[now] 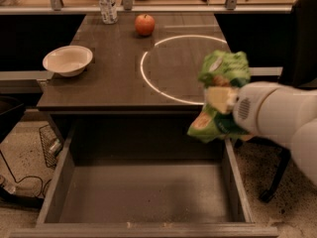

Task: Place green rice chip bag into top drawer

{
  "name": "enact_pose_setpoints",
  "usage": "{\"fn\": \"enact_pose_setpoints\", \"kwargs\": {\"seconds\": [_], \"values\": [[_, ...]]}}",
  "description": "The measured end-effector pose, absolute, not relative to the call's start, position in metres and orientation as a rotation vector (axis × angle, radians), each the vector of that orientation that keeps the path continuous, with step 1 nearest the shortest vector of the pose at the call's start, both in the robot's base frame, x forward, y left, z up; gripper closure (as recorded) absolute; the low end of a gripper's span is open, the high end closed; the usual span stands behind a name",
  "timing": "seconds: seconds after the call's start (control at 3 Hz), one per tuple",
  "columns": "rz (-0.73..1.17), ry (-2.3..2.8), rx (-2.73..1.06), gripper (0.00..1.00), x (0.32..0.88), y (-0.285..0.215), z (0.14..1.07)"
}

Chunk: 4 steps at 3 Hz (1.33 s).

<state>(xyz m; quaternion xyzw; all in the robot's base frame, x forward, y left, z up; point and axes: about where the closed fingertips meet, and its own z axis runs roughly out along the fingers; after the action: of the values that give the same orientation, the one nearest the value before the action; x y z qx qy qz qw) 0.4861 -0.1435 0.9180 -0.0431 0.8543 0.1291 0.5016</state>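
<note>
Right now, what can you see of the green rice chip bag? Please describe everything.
The green rice chip bag is small, glossy and light green, with darker green patches and orange-yellow pictures. It looks crumpled and hangs tilted in the air. The tool, at the right of the view, grips its middle; nothing else touches it. It appears by the front right corner of the desk, above the right side of the open top drawer.
</note>
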Motion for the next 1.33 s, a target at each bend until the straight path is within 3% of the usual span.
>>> {"fn": "enact_pose_setpoints", "kwargs": {"seconds": [0.67, 1.33], "values": [[0.507, 2.223, -0.277, 1.0, 0.427, -0.149, 0.807], [0.69, 2.324, -0.57, 1.0, 0.423, -0.115, 0.738]]}}
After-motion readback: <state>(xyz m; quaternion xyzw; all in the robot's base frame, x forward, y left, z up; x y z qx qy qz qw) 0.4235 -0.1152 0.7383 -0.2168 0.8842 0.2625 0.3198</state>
